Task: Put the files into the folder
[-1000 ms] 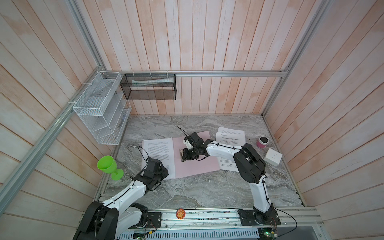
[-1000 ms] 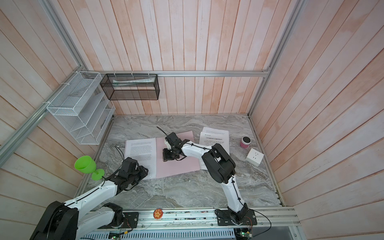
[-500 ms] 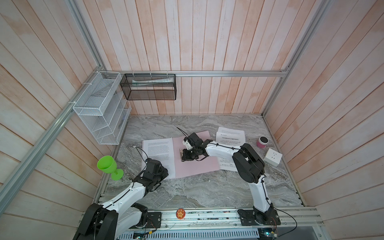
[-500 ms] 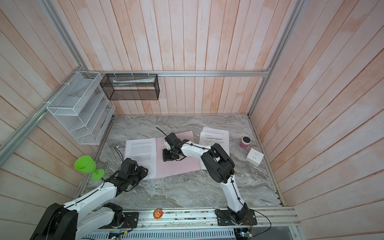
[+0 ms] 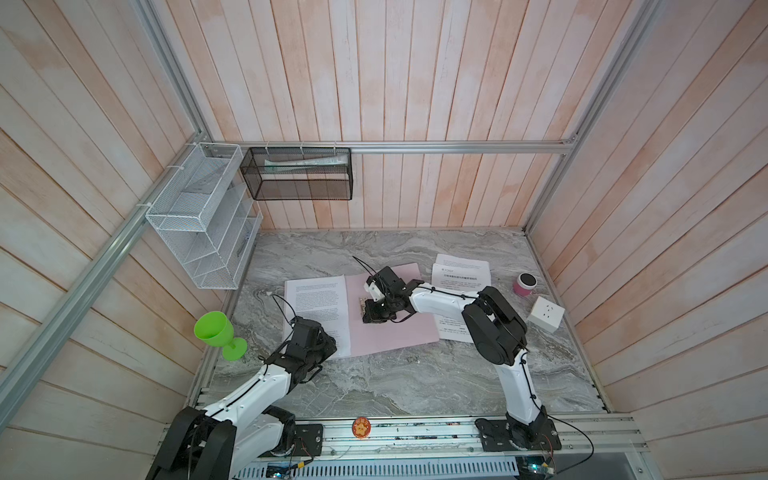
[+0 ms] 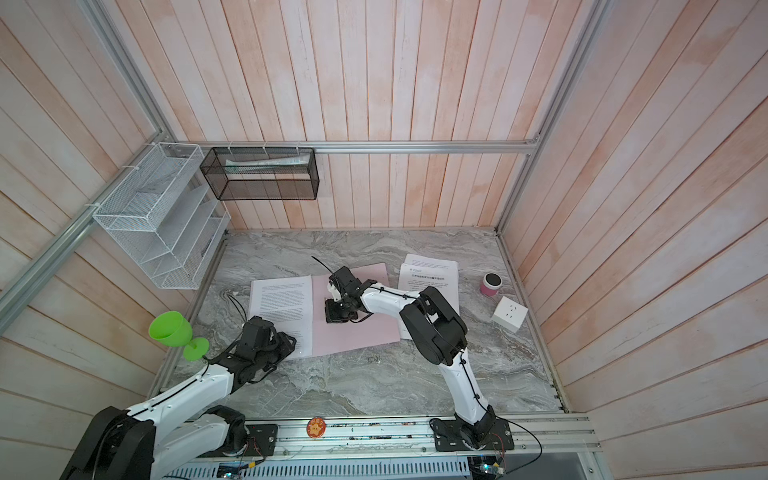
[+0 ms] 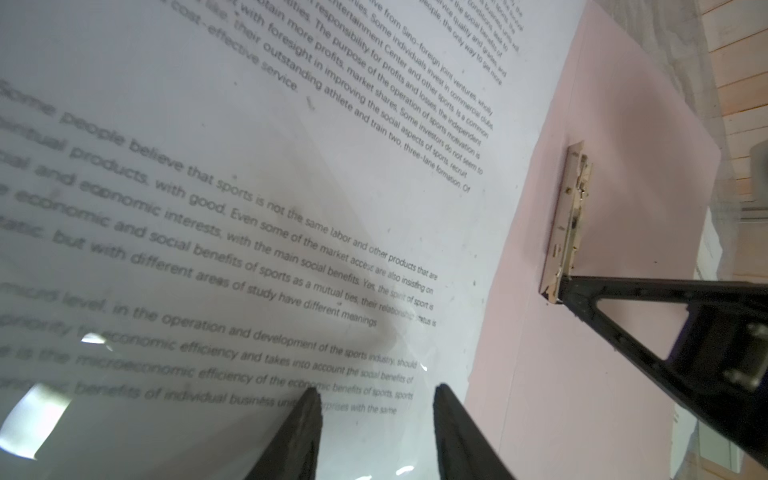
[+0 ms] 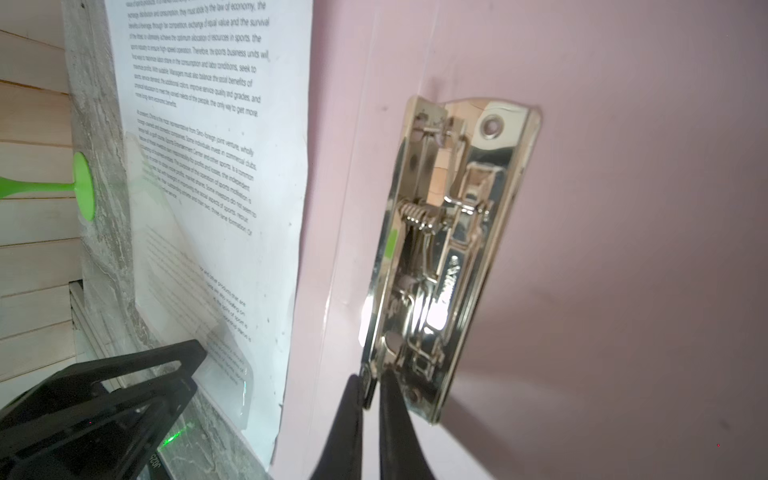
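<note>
Between the tips of our right pincer [image 8: 370, 384] sits the end of the metal clip [image 8: 449, 257], and we have the pincer clenched on that thin edge. The clip is fixed to the pale pink folder [image 8: 623, 208], which lies open and flat on the tabletop [image 5: 374, 382]. The clip runs along the folder's spine crease, just beside it. Pink cover spreads out on the far side of the clip from the crease, bare of paper.

Across the crease from this pincer lies one printed sheet [image 8: 216, 124], flat, with its long edge overlapping the pink. Over the near corner of that sheet we hold our left pincer [image 7: 376, 392]. It is released, with its fingers [image 7: 307, 419] apart and lines of text showing in the gap. Whether its tips touch the paper we cannot tell.

Behind our right arm, well apart from the clip, a stack of sheets [image 5: 459, 274] rests on the tabletop with an edge just beside the folder. Beyond those sheets stand a pink cup [image 5: 524, 284] and a white socket block [image 5: 545, 313]. Outward from the left pincer, a green goblet [image 5: 216, 332] stands at the tabletop's edge. Farther off, a white wire rack [image 5: 199, 220] and a black mesh basket [image 5: 297, 174] hang on the walls.
</note>
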